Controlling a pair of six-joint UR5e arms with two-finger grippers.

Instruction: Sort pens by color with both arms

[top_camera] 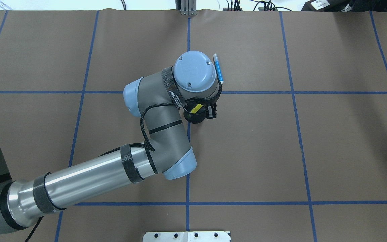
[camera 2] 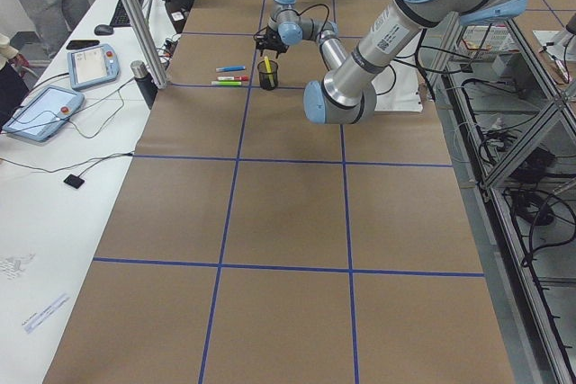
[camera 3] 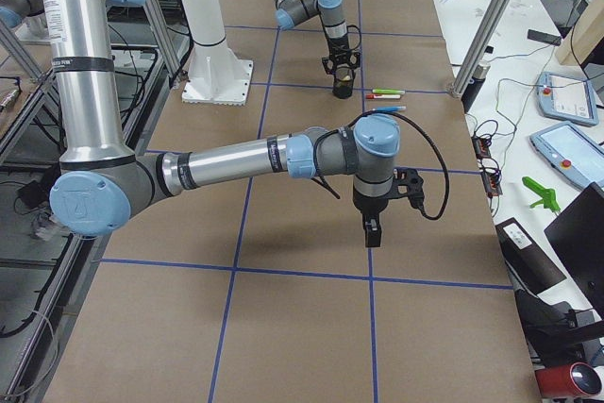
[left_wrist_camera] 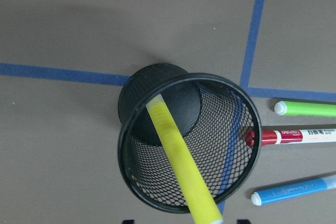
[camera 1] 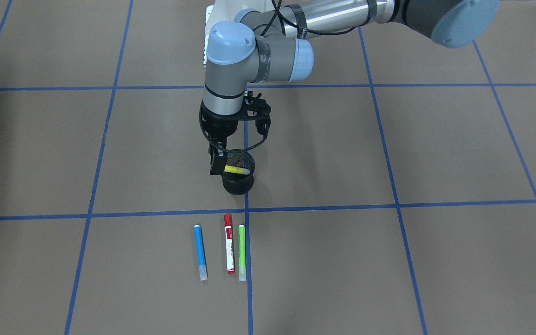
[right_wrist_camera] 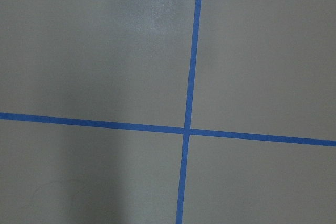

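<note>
Pens up front: the blue pen (camera 1: 200,251), red-capped pen (camera 1: 229,250) and green pen (camera 1: 242,252) lay side by side on the bench (camera 1: 389,279). Just behind, the yellow pen (camera 1: 237,170) leaned inside the mesh cup (camera 1: 237,187). Left end effector (left_wrist_camera: 184,219) hung over the cup, fingers spread clear of the pen; right end effector (camera 3: 373,231) hovered well apart, empty, and I couldn't tell whether its grip was open or closed.

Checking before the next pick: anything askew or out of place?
Only small things: the yellow pen leans slantwise in the black mesh cup; the blue pen lies slightly skewed beside the red-capped pen and green pen.
</note>
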